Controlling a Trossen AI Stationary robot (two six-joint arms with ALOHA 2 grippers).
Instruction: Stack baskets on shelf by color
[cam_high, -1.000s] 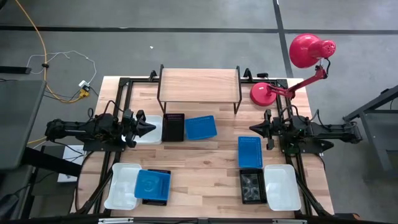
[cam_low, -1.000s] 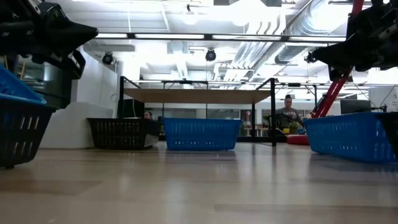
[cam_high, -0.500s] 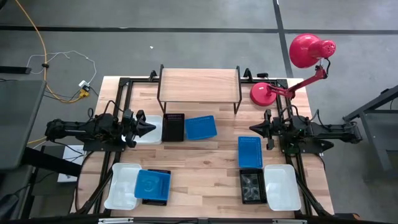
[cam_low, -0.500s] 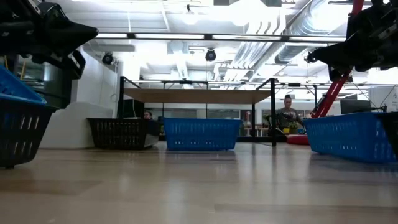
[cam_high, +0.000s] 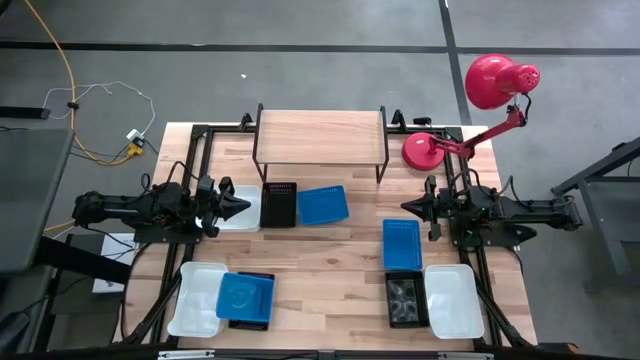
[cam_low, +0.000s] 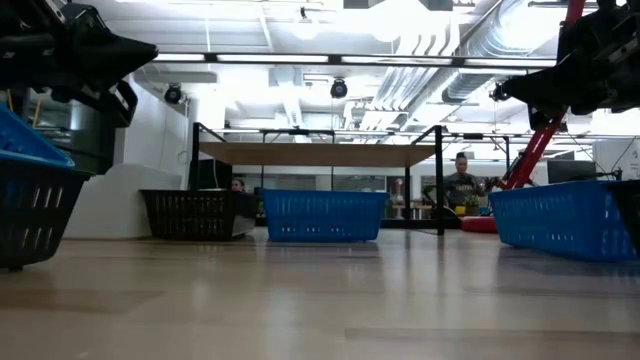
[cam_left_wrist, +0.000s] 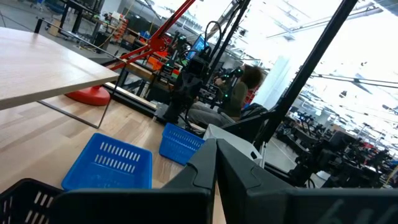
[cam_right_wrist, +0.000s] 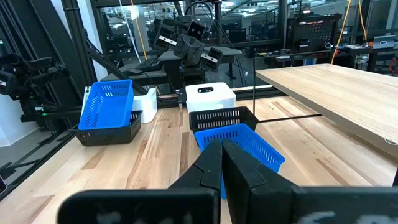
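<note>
The table (cam_high: 330, 265) carries everything, and at its far edge stands the shelf (cam_high: 321, 135), its plank top bare, so by the look of things the stacking has not yet begun and the step in hand is the first pick. The two arms wait at the sides, raised above the wood: the left gripper (cam_high: 240, 205) points inward over a white basket (cam_high: 238, 216) at the left edge, the right gripper (cam_high: 410, 206) points inward from the other side, and both have their jaws pressed together with nothing between them. The baskets lie scattered in front of the shelf. Near the shelf's front legs a black basket (cam_high: 279, 204) sits just beside a blue basket (cam_high: 322, 204). On the right, another blue basket (cam_high: 402, 243) lies close to the right gripper, with a black basket (cam_high: 404, 298) behind it toward the near edge and a white basket (cam_high: 454, 298) alongside that. At the near left a white basket (cam_high: 198, 297) sits next to a blue basket (cam_high: 245, 296) that rests in a black basket (cam_high: 252, 322), colours mixed. The next move, as I judge it, calls for one gripper to part its jaws, drop onto a basket rim, most likely the nearest one, and carry it up onto the plank; the mixed pair will need separating first.
</note>
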